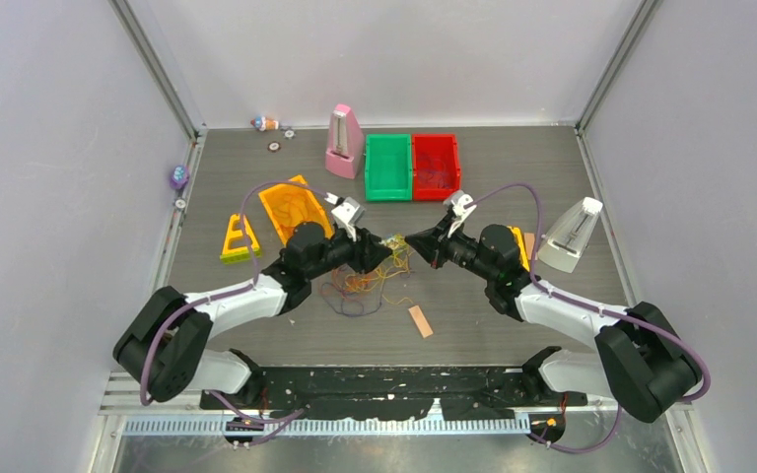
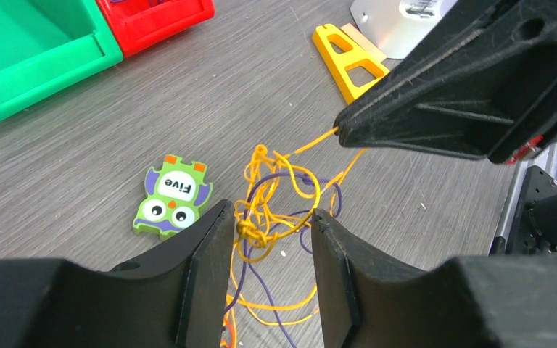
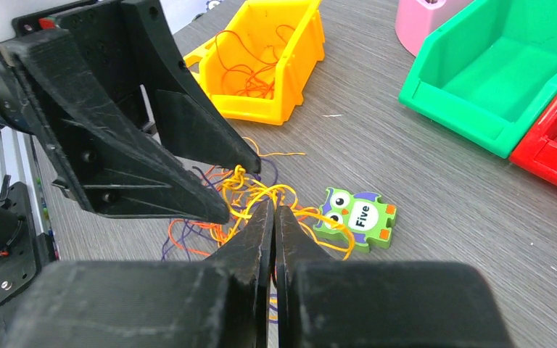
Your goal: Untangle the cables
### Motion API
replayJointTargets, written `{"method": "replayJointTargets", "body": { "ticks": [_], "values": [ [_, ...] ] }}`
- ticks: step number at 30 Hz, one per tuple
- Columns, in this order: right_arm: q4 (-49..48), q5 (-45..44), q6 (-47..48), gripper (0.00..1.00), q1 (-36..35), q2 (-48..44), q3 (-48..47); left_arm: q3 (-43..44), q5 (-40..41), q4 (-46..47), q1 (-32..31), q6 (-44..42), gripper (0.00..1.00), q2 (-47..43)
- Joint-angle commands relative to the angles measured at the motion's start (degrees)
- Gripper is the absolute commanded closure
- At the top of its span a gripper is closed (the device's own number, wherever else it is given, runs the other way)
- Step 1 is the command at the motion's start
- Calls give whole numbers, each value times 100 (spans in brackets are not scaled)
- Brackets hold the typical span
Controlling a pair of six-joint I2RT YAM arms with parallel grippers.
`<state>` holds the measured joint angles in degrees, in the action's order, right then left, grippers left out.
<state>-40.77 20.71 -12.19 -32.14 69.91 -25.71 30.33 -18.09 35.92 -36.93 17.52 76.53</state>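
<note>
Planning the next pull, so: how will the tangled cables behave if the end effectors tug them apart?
The cables look floppy and very light: they trail in loose loops from the right end effector, which pinches an orange strand. The knot between the left end effector's open jaws will probably tighten under a pull.

1. A grey wood-grain tabletop (image 1: 513,168) forms the floor of the enclosure.
2. Plain pale grey walls (image 1: 384,49) rise from the tabletop's far, left and right edges.
3. Slim aluminium posts (image 1: 159,74) stand at the tabletop's two far corners.
4. Soft, even light covers the tabletop.
</note>
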Motion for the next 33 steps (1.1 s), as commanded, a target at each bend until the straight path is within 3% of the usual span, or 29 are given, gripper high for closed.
{"method": "replayJointTargets", "body": {
  "ticks": [1,3,6,7,9,14,22,28,33],
  "values": [
    [-385,41,-16,95,-9,23,-195,587,-51,-477,-79,-134,59,294],
    [-394,16,-12,95,-11,8,-183,637,-61,-541,-87,-127,71,342],
    [-392,-3,-20,95,-12,-1,-167,618,6,-539,-83,-149,98,290],
    [-381,-71,-20,95,-12,-7,-169,577,173,-560,-84,-145,100,223],
    [-195,-408,11,95,-12,-16,-209,396,647,-515,-80,-114,100,4],
    [1139,-2916,-190,95,86,-15,-477,-338,2247,-73,-69,-148,100,-751],
    [1361,-4115,-653,95,362,-510,-137,-1017,4671,-112,-44,-3,100,-1742],
    [1070,-4960,-796,95,371,-1128,370,-1262,5631,-197,24,198,100,-2148],
    [1667,-6743,-1291,95,366,-1690,509,-1243,6953,-762,23,748,100,-2367]
  ]
}}
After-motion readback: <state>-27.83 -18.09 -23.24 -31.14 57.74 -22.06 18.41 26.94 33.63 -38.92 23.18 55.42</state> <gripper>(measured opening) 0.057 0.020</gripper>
